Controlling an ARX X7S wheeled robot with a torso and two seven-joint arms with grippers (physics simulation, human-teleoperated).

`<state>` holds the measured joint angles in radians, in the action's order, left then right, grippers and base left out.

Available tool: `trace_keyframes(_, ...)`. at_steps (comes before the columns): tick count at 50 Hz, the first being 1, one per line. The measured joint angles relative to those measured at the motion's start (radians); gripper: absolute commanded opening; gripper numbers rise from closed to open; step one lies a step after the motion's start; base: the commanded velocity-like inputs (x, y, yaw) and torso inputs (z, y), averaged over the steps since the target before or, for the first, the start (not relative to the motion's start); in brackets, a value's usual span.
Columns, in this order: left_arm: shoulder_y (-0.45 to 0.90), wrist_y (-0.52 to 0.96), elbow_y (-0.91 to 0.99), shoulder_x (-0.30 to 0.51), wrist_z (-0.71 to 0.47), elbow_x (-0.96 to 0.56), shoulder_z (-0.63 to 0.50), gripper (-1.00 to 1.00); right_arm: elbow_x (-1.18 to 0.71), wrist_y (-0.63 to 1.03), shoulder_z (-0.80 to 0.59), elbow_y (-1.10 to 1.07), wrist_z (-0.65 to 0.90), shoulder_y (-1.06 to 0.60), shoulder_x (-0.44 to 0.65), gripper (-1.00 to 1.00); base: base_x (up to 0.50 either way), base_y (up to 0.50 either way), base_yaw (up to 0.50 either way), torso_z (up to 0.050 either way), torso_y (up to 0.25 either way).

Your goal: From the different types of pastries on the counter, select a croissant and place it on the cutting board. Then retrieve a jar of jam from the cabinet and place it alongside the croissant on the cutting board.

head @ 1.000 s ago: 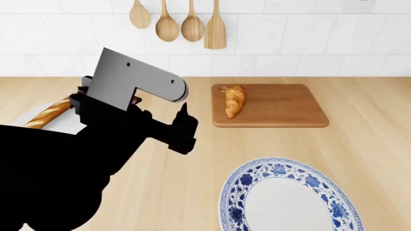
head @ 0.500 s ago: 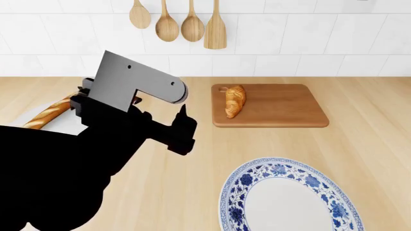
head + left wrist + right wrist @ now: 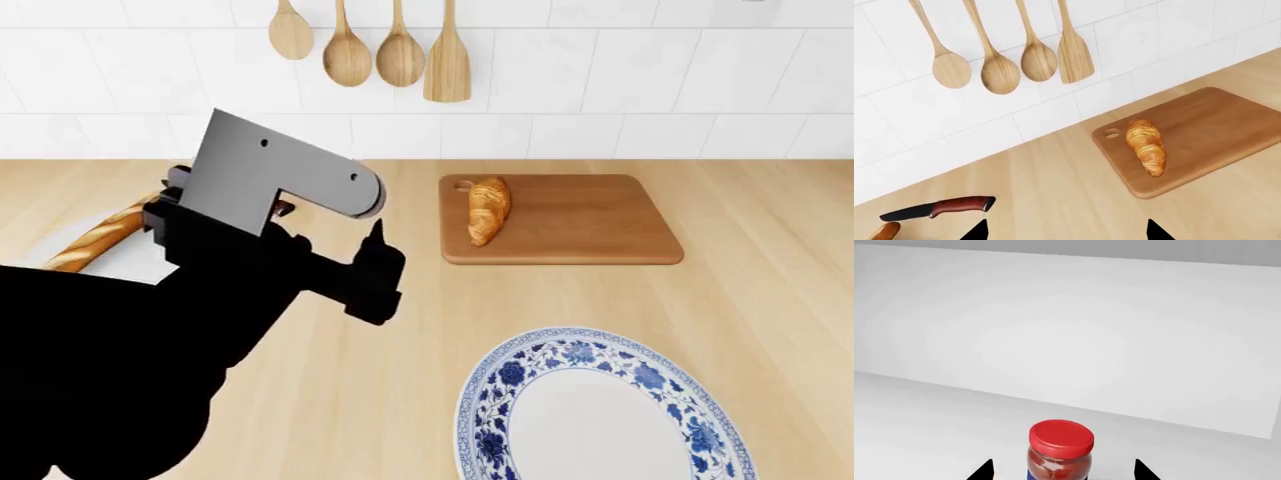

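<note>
The croissant lies on the left part of the reddish-brown cutting board, next to the board's small hole; the left wrist view shows the croissant and the board as well. My left gripper hangs open over the bare counter, short of the board, with nothing between its fingertips. The jar of jam, red-lidded with dark red contents, stands upright on a pale grey cabinet shelf. My right gripper is open with the jar between its fingertips, a gap on each side.
A long baguette rests on a white plate at the far left. A red-handled knife lies near the wall. A blue-patterned plate sits at the front of the counter. Several wooden spoons hang on the tiled wall.
My left arm has drifted slightly to the left and down in the head view. The croissant and the board have not moved.
</note>
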<state>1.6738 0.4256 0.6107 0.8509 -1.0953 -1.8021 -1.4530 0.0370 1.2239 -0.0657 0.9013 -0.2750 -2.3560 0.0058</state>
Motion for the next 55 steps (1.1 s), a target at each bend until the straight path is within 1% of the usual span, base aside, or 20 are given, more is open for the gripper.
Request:
trace_keyframes(10, -0.008, -0.003, 0.010, 0.012, 0.003, 0.002, 0.003, 1.00, -0.050, -0.056, -0.007, 0.086, 0.062, 0.000, -0.003, 1.00, 0.00, 0.00, 0.00, 0.000, 0.000)
trace_keyframes(22, -0.016, -0.005, 0.015, 0.022, 0.008, 0.006, 0.005, 1.00, -0.124, -0.079, -0.024, 0.163, 0.104, 0.000, -0.005, 1.00, 0.00, 0.00, 0.00, 0.000, 0.000)
trace_keyframes(46, -0.020, 0.000, 0.025, 0.035, 0.007, 0.006, 0.008, 1.00, -0.202, -0.098, 0.004, 0.197, 0.189, 0.000, 0.001, 1.00, 0.00, 0.00, 0.00, -0.001, 0.000)
trace_keyframes(55, -0.024, 0.001, 0.031, 0.043, 0.007, 0.006, 0.010, 1.00, -0.217, -0.095, -0.016, 0.194, 0.197, 0.000, 0.002, 1.00, 0.00, 0.00, 0.00, -0.002, 0.000)
